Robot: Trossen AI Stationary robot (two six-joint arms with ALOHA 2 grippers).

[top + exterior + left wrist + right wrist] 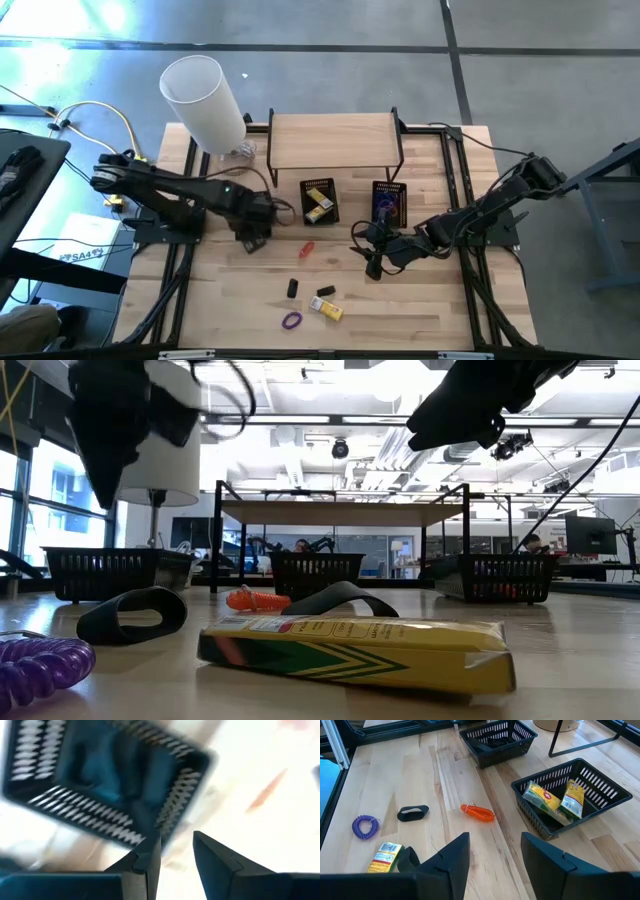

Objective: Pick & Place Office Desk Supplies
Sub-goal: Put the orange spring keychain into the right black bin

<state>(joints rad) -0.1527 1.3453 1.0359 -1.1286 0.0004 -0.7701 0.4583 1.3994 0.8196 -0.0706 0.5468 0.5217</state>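
Note:
On the wooden table lie a red-orange coil [307, 248], two small black clips [292, 288] [325, 291], a yellow box [327, 310] and a purple coil [291, 321]. My left gripper [250, 238] points down over the left black basket [100, 785]. It is open [175, 840] with nothing between the fingers. My right gripper [372, 262] hangs open [495, 840] near the right basket [388, 203], facing the loose items. The middle basket [570, 800] holds yellow packs [542, 800].
A tall white cylinder [205, 100] stands at the far left corner. Behind the baskets is a wooden shelf on black legs [335, 140]. Black frame rails run along both table sides. Bare wood lies between the baskets and the loose items.

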